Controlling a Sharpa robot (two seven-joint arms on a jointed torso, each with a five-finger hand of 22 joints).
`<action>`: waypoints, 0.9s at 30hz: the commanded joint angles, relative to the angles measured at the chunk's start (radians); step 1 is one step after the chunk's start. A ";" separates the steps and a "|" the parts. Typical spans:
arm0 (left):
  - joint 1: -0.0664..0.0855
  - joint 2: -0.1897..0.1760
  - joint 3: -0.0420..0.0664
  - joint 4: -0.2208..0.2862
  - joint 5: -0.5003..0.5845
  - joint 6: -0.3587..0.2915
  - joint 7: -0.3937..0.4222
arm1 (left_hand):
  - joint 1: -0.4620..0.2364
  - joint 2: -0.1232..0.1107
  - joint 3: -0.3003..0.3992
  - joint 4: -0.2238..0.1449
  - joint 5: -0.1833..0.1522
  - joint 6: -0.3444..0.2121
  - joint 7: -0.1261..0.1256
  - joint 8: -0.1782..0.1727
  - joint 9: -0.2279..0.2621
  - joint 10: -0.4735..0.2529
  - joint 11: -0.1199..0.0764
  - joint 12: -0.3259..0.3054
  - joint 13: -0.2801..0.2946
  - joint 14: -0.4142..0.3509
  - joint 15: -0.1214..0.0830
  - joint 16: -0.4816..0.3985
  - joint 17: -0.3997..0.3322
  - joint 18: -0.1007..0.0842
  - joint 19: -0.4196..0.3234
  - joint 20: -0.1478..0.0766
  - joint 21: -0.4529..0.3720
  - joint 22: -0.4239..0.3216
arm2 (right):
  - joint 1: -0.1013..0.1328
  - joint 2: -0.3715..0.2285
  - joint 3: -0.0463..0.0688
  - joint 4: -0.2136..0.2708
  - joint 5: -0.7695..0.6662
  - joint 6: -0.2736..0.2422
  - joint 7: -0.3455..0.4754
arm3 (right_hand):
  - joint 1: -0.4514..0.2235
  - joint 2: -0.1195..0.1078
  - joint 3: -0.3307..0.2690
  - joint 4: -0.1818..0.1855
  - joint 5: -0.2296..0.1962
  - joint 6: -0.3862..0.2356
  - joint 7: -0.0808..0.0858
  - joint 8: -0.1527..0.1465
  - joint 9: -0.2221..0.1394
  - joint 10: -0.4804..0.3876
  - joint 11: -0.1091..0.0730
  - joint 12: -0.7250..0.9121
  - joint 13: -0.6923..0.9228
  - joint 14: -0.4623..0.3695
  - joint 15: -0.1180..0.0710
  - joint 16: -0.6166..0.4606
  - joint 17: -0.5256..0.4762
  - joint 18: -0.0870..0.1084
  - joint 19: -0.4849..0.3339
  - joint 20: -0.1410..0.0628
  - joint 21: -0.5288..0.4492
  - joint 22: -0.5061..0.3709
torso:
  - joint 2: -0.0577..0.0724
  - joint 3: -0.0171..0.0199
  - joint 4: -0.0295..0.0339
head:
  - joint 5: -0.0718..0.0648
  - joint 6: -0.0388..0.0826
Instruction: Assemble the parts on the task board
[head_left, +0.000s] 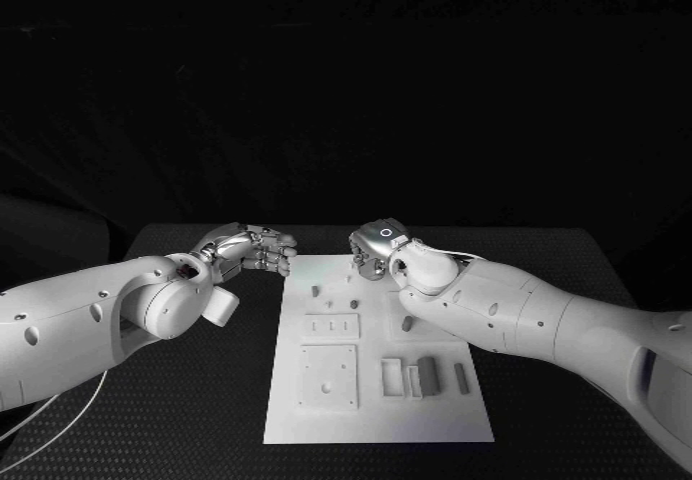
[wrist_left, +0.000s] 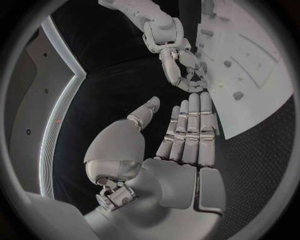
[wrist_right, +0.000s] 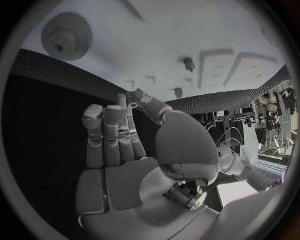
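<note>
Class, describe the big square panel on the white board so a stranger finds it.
Start at the white rectangular task board in the middle of the black table. On its near half, on the robot's left, lies a square raised panel. It is larger than the small rectangle just beyond it.

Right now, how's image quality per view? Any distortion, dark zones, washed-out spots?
Head view: surroundings black, only the task board and arms lit; small parts low-contrast against the board. Left wrist view: strong fisheye bend on the board's edges; left hand sharp, right hand smaller but clear. Right wrist view: board bright and nearly washed out, gear readable, right hand in shade.
</note>
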 joint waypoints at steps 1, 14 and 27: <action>0.005 0.000 0.001 0.004 -0.002 0.011 0.005 | -0.011 0.000 -0.007 -0.001 0.001 -0.002 0.003 -0.002 -0.001 0.006 -0.001 -0.005 -0.001 0.001 0.006 -0.005 0.001 0.019 0.001 -0.006 -0.004 -0.001 | 0.000 0.011 0.000 -0.007 -0.011 -0.018 -0.002 | 0.003 -0.009 0.007 -0.001 0.002 0.006 0.001 0.001 0.002 -0.002 0.000 -0.001 0.002 0.001 -0.005 0.006 -0.001 0.146 0.004 -0.001 0.005 0.017 | 0.004 0.0003 0.0019 | 0.002 0.000; 0.011 -0.001 0.001 0.009 -0.003 0.007 0.005 | -0.010 -0.001 -0.007 -0.001 0.001 -0.001 0.002 -0.002 -0.001 0.006 -0.001 -0.006 -0.001 0.002 0.006 -0.005 0.002 0.019 0.001 -0.006 -0.004 -0.001 | 0.000 0.025 0.000 -0.026 -0.005 -0.010 0.004 | 0.003 -0.009 0.008 -0.001 0.002 0.006 0.001 0.001 0.002 -0.002 0.000 -0.001 0.003 0.001 -0.005 0.006 -0.001 0.146 0.004 -0.002 0.005 0.017 | 0.016 -0.0010 0.0083 | -0.002 0.000; 0.012 0.000 0.001 0.009 -0.003 0.008 0.005 | -0.010 -0.001 -0.007 -0.001 0.001 -0.002 0.002 -0.002 -0.001 0.007 -0.001 -0.007 0.000 0.002 0.006 -0.006 0.003 0.018 0.001 -0.006 -0.005 -0.001 | 0.000 0.027 0.000 -0.039 -0.005 -0.011 0.013 | 0.003 -0.008 0.010 -0.001 0.002 0.007 0.001 0.000 0.002 -0.003 0.000 -0.002 0.004 0.001 -0.004 0.006 -0.002 0.146 0.004 -0.002 0.005 0.017 | 0.020 -0.0015 0.0114 | -0.002 -0.003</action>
